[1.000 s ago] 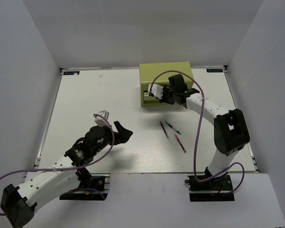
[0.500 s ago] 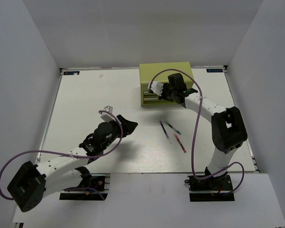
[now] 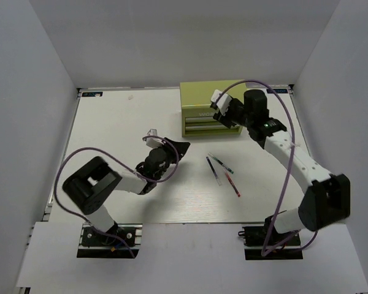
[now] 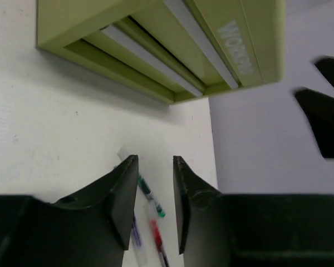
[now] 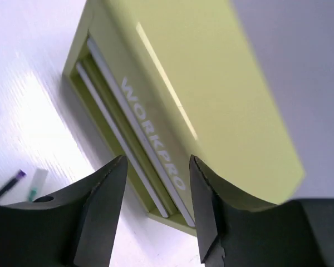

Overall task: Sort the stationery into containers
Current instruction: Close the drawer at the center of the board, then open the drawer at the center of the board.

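Olive-green metal mini chest (image 3: 211,104) with two front drawers and pale "WORKPRO" lettering stands at the far edge of the white table (image 3: 110,135), right of centre. In front of it, well apart from it, three thin pens lie close together on the table: a dark purple pen (image 3: 213,169), a green-tipped pen (image 3: 222,163) and a red pen (image 3: 232,184). The right jaws hang over the chest's front, parted by a moderate gap and holding nothing; the lettering shows between them in the right wrist view. The left jaws hover low near the table's middle, just left of the pens, with only a narrow gap, empty and pointed toward the pens and the chest.
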